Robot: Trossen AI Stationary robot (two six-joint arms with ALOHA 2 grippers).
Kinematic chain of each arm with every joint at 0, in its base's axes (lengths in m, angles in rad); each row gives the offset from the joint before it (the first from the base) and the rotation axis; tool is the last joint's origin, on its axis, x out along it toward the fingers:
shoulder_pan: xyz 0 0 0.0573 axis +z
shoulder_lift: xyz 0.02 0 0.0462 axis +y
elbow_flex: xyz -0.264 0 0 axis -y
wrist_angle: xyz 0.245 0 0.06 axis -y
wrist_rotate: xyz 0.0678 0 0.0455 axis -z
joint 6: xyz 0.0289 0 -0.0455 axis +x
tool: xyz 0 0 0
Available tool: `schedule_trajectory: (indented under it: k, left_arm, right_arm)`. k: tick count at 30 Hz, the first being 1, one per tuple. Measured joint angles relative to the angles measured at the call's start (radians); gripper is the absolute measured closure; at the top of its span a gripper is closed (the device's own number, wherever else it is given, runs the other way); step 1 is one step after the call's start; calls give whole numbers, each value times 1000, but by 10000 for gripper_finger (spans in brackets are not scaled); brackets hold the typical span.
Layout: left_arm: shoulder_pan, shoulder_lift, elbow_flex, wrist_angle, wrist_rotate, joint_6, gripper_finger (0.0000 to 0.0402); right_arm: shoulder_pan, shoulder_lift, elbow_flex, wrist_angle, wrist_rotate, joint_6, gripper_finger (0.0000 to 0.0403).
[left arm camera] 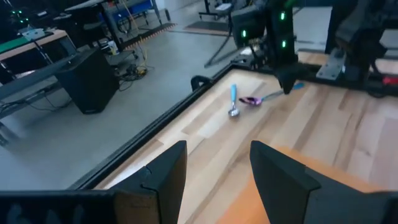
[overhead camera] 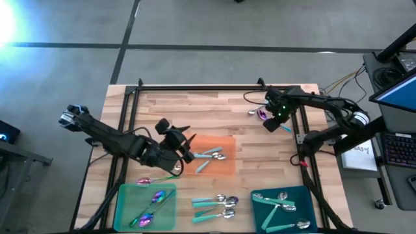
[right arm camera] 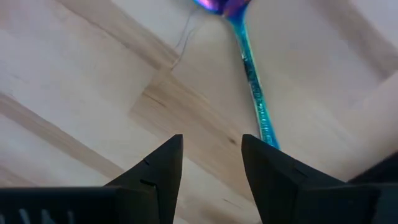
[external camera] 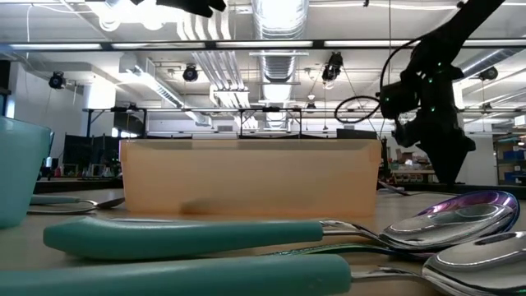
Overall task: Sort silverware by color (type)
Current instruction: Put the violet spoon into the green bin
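Note:
My right gripper [overhead camera: 276, 122] hangs open, pointing down, over the table's far right part. Below it lies a spoon with a purple bowl [right arm camera: 221, 6] and a slim blue handle [right arm camera: 255, 87], flat on the wood, just beside the fingertips. A light-blue-handled silver spoon [left arm camera: 234, 99] lies next to it. My left gripper [overhead camera: 186, 147] is open and empty, held above the left edge of the orange tray [overhead camera: 224, 166], which holds teal-handled spoons [overhead camera: 211, 155].
A green tray [overhead camera: 123, 195] with purple-bowled spoons stands at the near left, and a teal tray [overhead camera: 260, 208] with silver spoons at the near right. Loose spoons [overhead camera: 218, 205] lie between them; another spoon [overhead camera: 146, 180] lies by the green tray. A black frame [overhead camera: 195, 86] edges the table.

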Motion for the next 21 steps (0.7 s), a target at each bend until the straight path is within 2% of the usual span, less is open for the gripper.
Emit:
schedule_trajectory:
  k: [9, 14, 21]
  left_arm:
    - [2, -36, 0, 0, -88, 81, 240]
    - [5, -42, 0, -5, -100, 98, 240]
    - [6, -59, 0, -63, -133, 98, 240]
  right_arm:
    - [0, 158, 16, 15, -6, -16, 248]
    - [0, 230, 27, 20, -4, -27, 248]
    - [0, 243, 29, 23, -4, -21, 248]
